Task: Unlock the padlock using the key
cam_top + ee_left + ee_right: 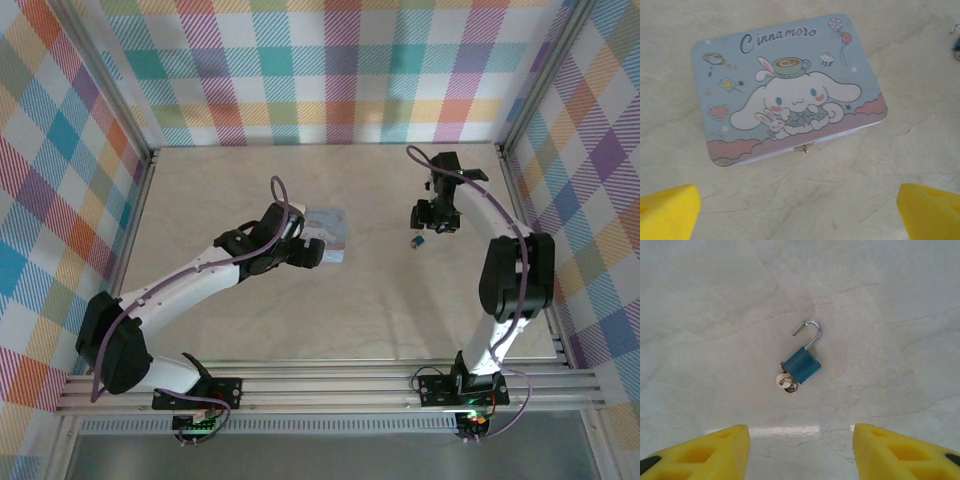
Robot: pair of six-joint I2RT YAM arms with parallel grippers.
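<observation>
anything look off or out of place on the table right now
Nothing is spilled or damaged. The padlock lies flat on the table, its shackle free at one end, with a small key-like bit at its base. The tin sits closed and flat.

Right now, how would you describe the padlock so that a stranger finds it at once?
On the pale marble table, look on the right side, close to the right gripper. There lies the padlock: tiny, teal, its silver shackle swung open, far smaller than the cartoon tin to its left.
</observation>
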